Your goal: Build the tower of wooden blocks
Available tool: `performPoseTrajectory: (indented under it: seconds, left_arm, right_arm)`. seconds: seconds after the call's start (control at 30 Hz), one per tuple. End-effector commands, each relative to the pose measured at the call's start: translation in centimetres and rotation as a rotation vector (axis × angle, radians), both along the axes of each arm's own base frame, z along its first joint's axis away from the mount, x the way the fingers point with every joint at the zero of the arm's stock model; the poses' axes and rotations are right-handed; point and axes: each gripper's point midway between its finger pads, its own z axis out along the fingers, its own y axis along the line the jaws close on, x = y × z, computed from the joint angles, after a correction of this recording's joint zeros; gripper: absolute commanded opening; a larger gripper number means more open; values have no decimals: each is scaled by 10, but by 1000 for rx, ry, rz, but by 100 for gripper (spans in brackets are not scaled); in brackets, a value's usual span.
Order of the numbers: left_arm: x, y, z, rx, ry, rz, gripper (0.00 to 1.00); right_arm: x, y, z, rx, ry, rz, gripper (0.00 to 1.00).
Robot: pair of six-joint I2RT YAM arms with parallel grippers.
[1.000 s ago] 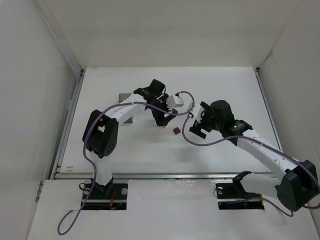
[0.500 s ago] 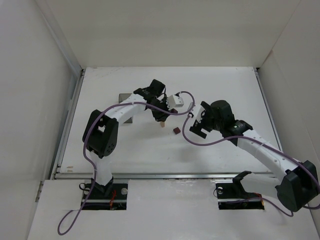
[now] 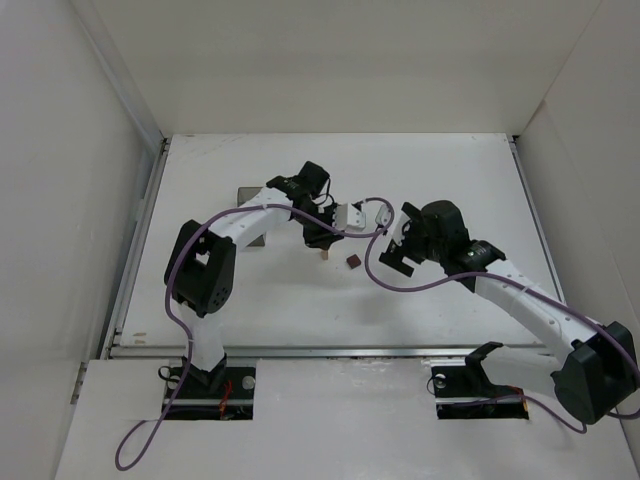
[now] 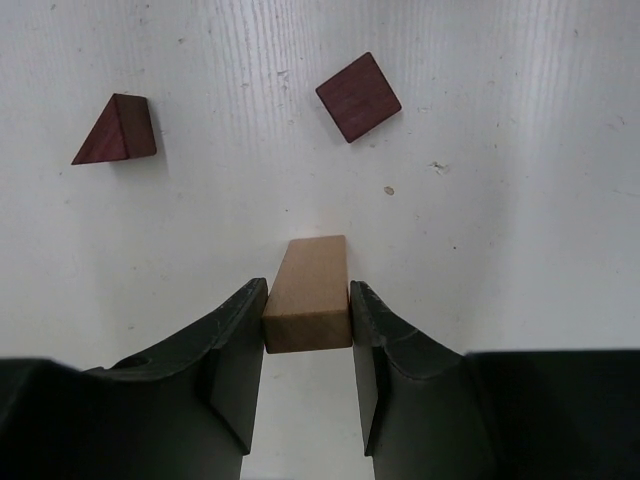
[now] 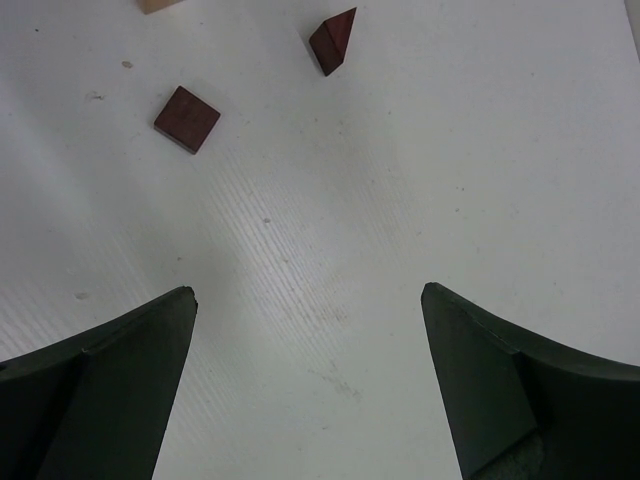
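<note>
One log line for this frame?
left end effector: shut on tan block | right end effector: open, empty | dark square block, dark wedge: loose, apart | nothing stacked

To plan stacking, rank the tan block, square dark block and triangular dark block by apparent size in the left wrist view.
1. tan block, but nearest the camera, so unsure.
2. square dark block and triangular dark block: about alike.

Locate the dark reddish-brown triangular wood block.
The triangular block lies upper left in the left wrist view, left of the dark reddish-brown square block, beyond the tan wooden block clamped in the left gripper.
</note>
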Motion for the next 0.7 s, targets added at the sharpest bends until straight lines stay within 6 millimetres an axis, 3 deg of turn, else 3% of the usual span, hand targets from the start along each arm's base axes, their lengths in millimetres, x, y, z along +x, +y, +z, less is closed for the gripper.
performPoseTrajectory:
  seconds: [0.0, 0.13, 0.23, 0.3, 0.47, 0.53, 0.67]
  left_arm:
    - [-14, 0, 20, -18, -21, -97, 24]
    - [-15, 3, 17, -5, -24, -101, 38]
    - [-14, 3, 17, -5, -29, -108, 63]
    - [-14, 3, 17, -5, -29, -108, 70]
    - [-7, -2, 30, -42, -40, -91, 75]
    - [-4, -7, 46, -71, -51, -73, 76]
    - [-1, 1, 73, -143, -30, -31, 77]
  right_arm:
    - [7, 3, 20, 46, -61, -9, 100]
    - [6, 5, 20, 51, -59, -1, 100]
    - [6, 5, 20, 51, -59, -1, 100]
    - [6, 5, 20, 51, -59, -1, 100]
    - [6, 8, 22, 65, -63, 14, 100]
    - [9, 10, 27, 98, -70, -13, 100]
    - [20, 9, 30, 193, -83, -126, 100]
